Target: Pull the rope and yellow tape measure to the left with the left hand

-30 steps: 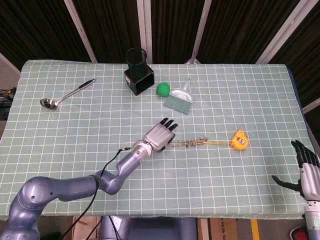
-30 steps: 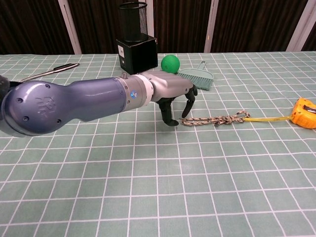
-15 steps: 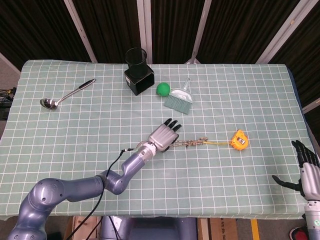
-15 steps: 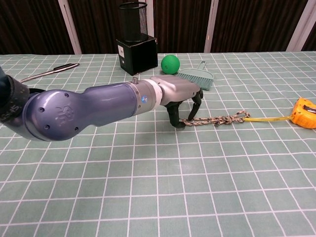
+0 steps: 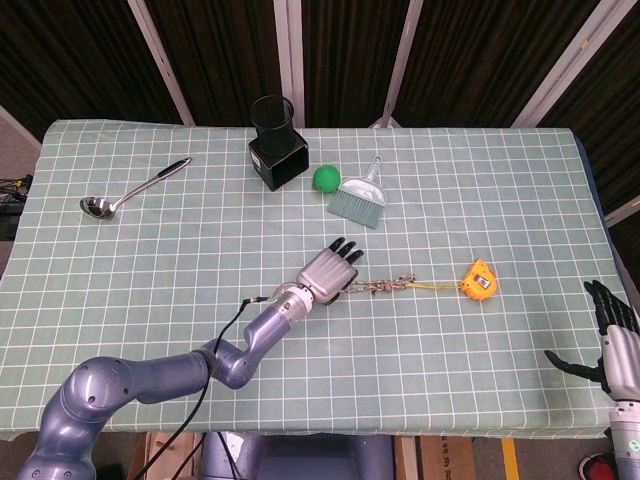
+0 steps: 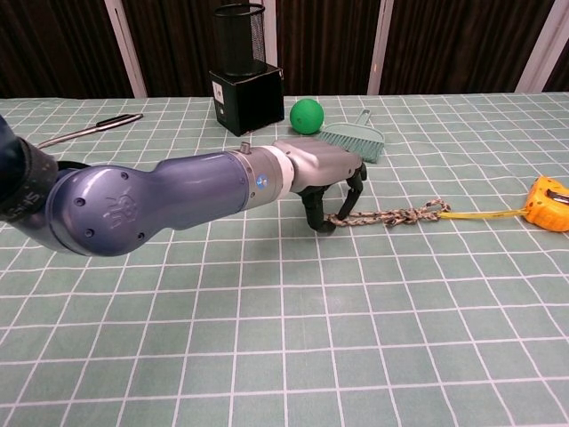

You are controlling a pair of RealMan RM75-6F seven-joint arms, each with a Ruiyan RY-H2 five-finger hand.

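Note:
A braided rope (image 5: 380,287) (image 6: 387,216) lies on the green checked table (image 5: 480,190), tied to the yellow strip of a yellow tape measure (image 5: 479,279) (image 6: 547,204) at its right end. My left hand (image 5: 328,272) (image 6: 324,173) sits palm down over the rope's left end. In the chest view its thumb and curled fingers (image 6: 352,197) stand apart around that end on the cloth, not yet pinching it. My right hand (image 5: 612,335) hangs off the table's right front corner with fingers spread, holding nothing; the chest view does not show it.
A black mesh pen holder (image 5: 276,140) (image 6: 242,71) stands at the back. A green ball (image 5: 325,178) (image 6: 306,114) and a small teal brush (image 5: 358,198) (image 6: 357,136) lie beside it. A metal ladle (image 5: 130,190) lies at the far left.
My left hand moved right onto the rope's left end and lowered, its fingers curling down around it. Rope and tape measure have not shifted. The right hand stayed still.

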